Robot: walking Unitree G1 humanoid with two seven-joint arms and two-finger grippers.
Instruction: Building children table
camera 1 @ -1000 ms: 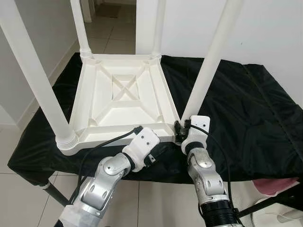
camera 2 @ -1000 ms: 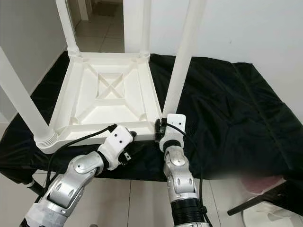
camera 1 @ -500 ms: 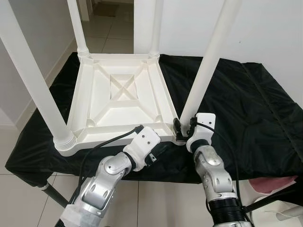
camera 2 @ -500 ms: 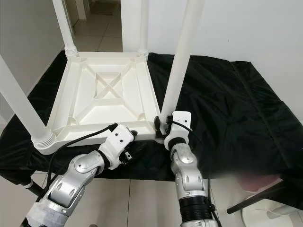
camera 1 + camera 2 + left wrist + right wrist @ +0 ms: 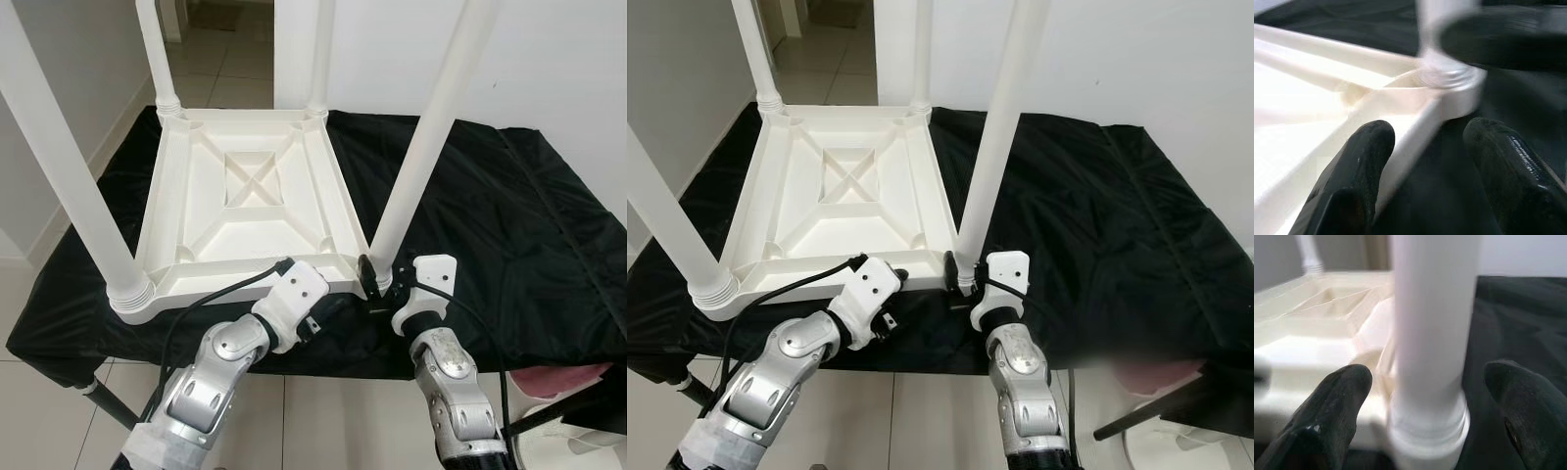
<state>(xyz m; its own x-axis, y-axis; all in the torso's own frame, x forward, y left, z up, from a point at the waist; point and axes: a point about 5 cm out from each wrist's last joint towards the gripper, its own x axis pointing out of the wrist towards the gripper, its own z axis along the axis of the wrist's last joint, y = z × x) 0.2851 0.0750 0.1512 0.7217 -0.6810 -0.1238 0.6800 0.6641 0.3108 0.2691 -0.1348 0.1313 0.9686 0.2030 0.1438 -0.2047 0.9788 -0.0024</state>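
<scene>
- you're seeing the white table [image 5: 838,196] lying upside down on the black cloth [image 5: 1097,225], legs pointing up.
- your right gripper [image 5: 965,282] is sitting at the near-right leg [image 5: 997,137]'s base.
- your left gripper [image 5: 890,286] is reaching to the near rim.

**Around the work surface**

A black cloth [image 5: 509,225] lies creased and wrinkled over the table, draping past its near edge and covering it from side to side. Beneath it, dark metal table legs [image 5: 110,399] slant down to the floor at the near left, and another shows at the near right [image 5: 1136,416]. The floor [image 5: 328,421] is laid in pale square tiles with thin grout lines, and the same tiling runs away through a doorway [image 5: 220,39] at the top of the head views. A plain white wall [image 5: 558,59] stands behind the table on the right. Low at the right edge sits something pink [image 5: 568,380], blurred, beside a white object [image 5: 588,446] too indistinct to identify.
</scene>
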